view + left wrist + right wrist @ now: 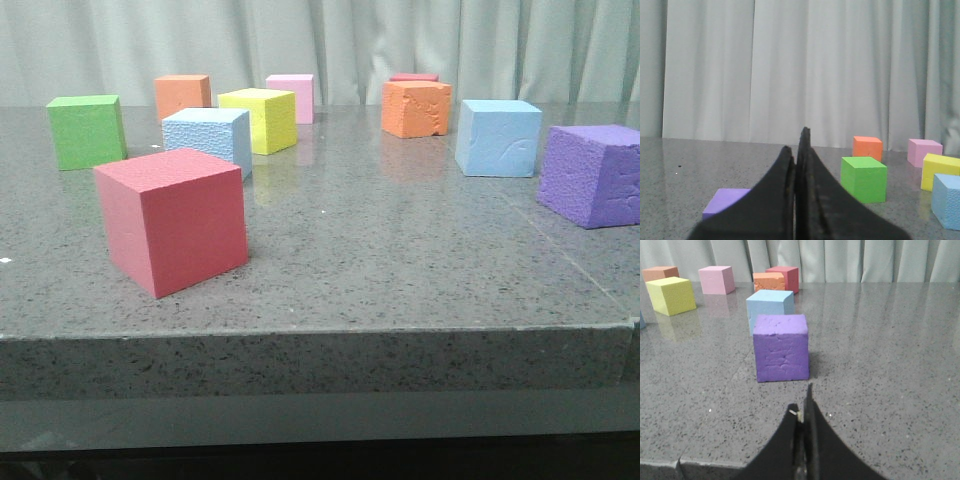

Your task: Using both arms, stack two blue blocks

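Note:
A pebbly sky-blue block point(208, 137) sits left of centre behind the red cube; its edge also shows in the left wrist view point(947, 201). A smoother sky-blue block point(497, 137) with a curved scratch sits at the right; in the right wrist view it point(769, 306) stands just behind the purple cube. Neither gripper shows in the front view. My left gripper point(796, 150) is shut and empty, well above the table. My right gripper point(802, 407) is shut and empty, near the table's front edge, a short way before the purple cube.
A large red cube point(172, 218) sits front left. A purple cube point(592, 173) is at the right. Green point(86, 130), orange point(183, 96), yellow point(260, 119), pink point(291, 96) and a second orange cube point(415, 107) stand further back. A second purple block point(725, 201) lies by the left fingers.

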